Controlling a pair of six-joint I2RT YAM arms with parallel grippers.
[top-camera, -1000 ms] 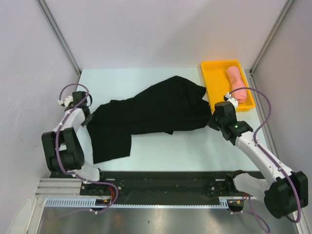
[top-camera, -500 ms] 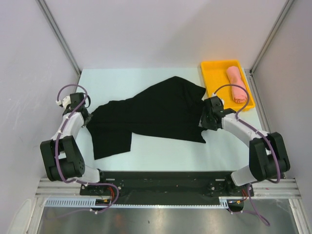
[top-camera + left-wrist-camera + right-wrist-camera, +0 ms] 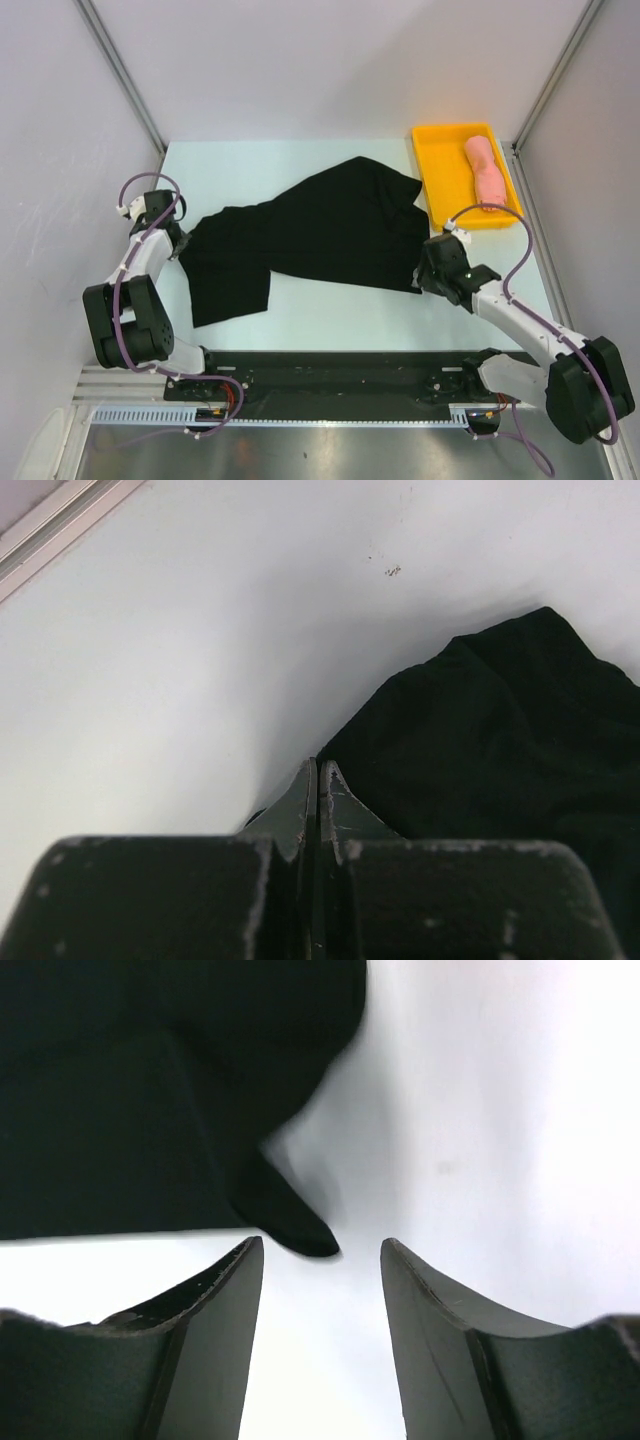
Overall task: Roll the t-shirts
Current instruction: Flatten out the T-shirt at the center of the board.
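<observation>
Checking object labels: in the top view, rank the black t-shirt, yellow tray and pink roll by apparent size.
1. black t-shirt
2. yellow tray
3. pink roll, lying inside that tray

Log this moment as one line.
left end effector: shut on black t-shirt edge | right end effector: open over shirt corner | pink roll: in yellow tray

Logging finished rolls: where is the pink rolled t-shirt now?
In the top view, the pink rolled t-shirt lies in the yellow tray at the far right corner of the table, apart from the black t-shirt spread mid-table.
</observation>
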